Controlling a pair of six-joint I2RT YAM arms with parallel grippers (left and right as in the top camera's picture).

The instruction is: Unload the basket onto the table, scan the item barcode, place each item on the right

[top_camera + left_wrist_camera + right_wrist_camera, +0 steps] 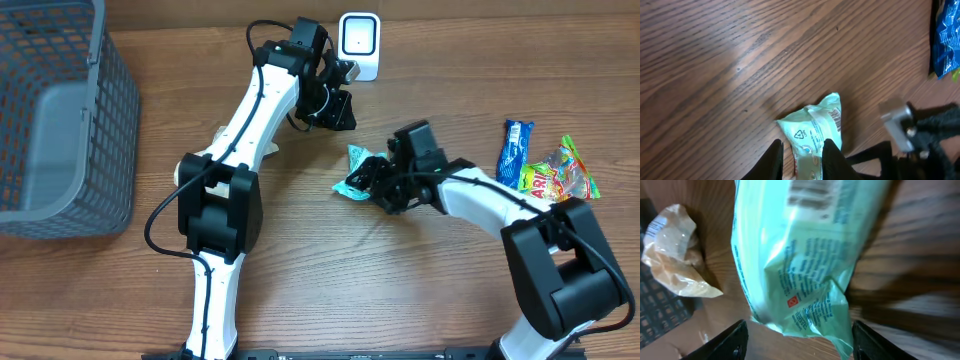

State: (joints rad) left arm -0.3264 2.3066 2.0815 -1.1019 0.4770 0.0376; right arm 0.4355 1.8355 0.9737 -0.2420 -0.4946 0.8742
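The item is a mint-green packet (356, 166) lying on the wooden table, with a barcode (836, 118) near its edge. My right gripper (378, 186) is low over it and open. In the right wrist view the packet (800, 265) fills the space ahead of the right gripper (800, 342), whose fingers stand wide on either side of the packet's near end. The white scanner (358, 44) stands at the back. My left gripper (338, 108) hovers just in front of the scanner. In its own view the left gripper (803, 161) is narrowly open and empty, the packet (812, 130) on the table beyond it.
A grey mesh basket (60, 120) stands at the far left. A blue wrapper (515, 150) and a colourful sweets bag (562, 172) lie at the right. A crumpled clear bag (672, 255) lies beside the left arm's middle.
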